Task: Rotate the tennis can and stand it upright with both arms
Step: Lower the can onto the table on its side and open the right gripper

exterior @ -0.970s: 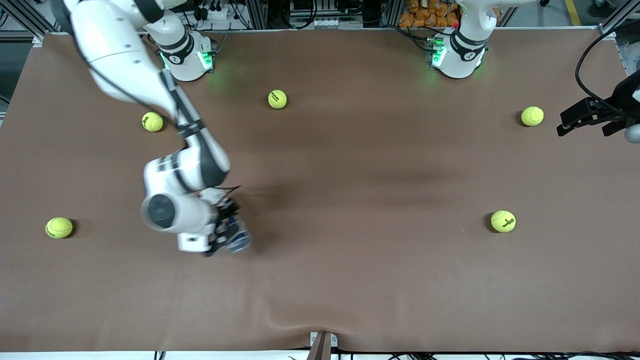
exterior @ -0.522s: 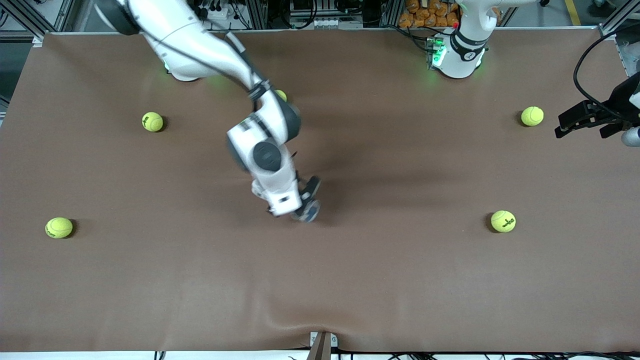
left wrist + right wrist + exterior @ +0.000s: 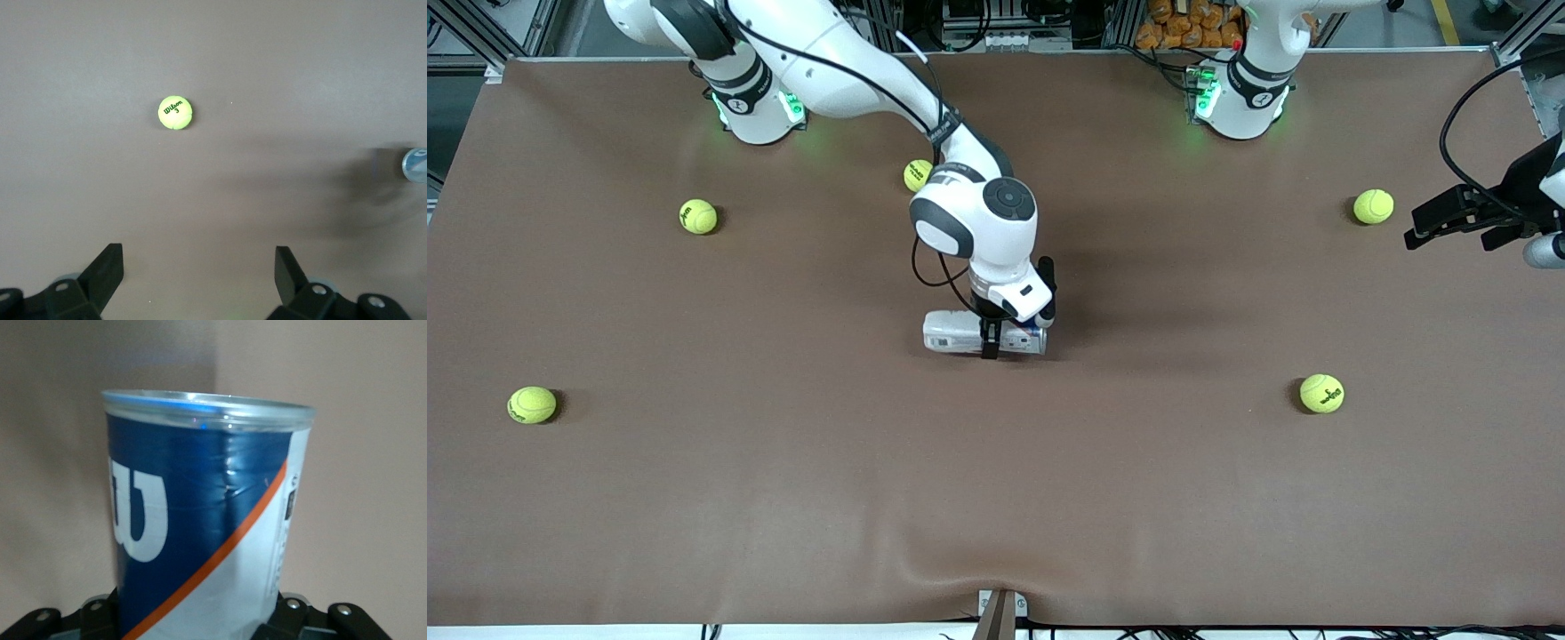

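Note:
The tennis can point(image 3: 960, 332), white and navy with a red stripe, is held lying level over the middle of the table. My right gripper point(image 3: 989, 332) is shut on it around its middle. In the right wrist view the can point(image 3: 200, 513) fills the frame, with its white "W" and silver rim point(image 3: 207, 407) pointing away, and the right gripper point(image 3: 197, 617) clamps its sides. My left gripper point(image 3: 1448, 233) is open and empty over the table's edge at the left arm's end. In the left wrist view the left gripper point(image 3: 197, 280) is spread wide, and the can's end point(image 3: 415, 165) shows far off.
Several yellow-green tennis balls lie on the brown table point(image 3: 1138, 498). One point(image 3: 920, 175) is beside the right arm's forearm. Two point(image 3: 1373, 206) point(image 3: 1321, 393) are toward the left arm's end, one also showing in the left wrist view point(image 3: 175, 112). Two point(image 3: 698, 216) point(image 3: 532, 404) are toward the right arm's end.
My right arm has swung from the right arm's end to the table's middle with the can, which has turned to lie level. My left gripper has shifted slightly.

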Action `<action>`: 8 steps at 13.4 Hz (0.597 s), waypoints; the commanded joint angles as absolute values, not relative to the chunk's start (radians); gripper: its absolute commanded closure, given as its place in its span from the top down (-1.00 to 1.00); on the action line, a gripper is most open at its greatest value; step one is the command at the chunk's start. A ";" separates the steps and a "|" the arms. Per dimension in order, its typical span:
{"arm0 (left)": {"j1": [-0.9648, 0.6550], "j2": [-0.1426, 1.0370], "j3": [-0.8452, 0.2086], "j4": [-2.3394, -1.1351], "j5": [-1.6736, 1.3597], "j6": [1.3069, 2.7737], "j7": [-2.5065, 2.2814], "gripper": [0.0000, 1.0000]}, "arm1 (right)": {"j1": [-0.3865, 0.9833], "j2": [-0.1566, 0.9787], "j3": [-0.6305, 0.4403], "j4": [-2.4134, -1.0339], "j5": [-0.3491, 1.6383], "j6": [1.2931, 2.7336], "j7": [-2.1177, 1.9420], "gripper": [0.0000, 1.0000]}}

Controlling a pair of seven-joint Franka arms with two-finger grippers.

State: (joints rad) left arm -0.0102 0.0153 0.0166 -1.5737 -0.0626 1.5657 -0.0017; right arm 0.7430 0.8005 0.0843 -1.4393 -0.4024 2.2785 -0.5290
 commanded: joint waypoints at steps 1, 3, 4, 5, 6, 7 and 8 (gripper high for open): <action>0.003 0.031 0.012 -1.560 -0.090 1.555 0.020 1.00 | 0.742 0.822 0.078 -1.425 -0.440 2.295 -0.590 0.50; 0.014 0.040 0.012 -1.560 -0.115 1.555 0.021 1.00 | 0.741 0.833 0.077 -1.425 -0.448 2.296 -0.591 0.84; 0.020 0.051 0.012 -1.560 -0.124 1.554 0.021 1.00 | 0.742 0.833 0.077 -1.425 -0.448 2.304 -0.591 1.00; 0.021 0.060 0.012 -1.562 -0.156 1.551 0.021 1.00 | 0.741 0.830 0.078 -1.424 -0.446 2.304 -0.594 1.00; 0.043 0.072 0.012 -1.562 -0.181 1.549 0.023 1.00 | 0.739 0.825 0.078 -1.422 -0.443 2.304 -0.609 1.00; 0.057 0.080 0.012 -1.565 -0.208 1.546 0.029 1.00 | 0.736 0.818 0.078 -1.420 -0.437 2.304 -0.624 1.00; 0.058 0.095 0.012 -1.562 -0.239 1.528 0.041 1.00 | 0.733 0.809 0.081 -1.420 -0.430 2.301 -0.624 1.00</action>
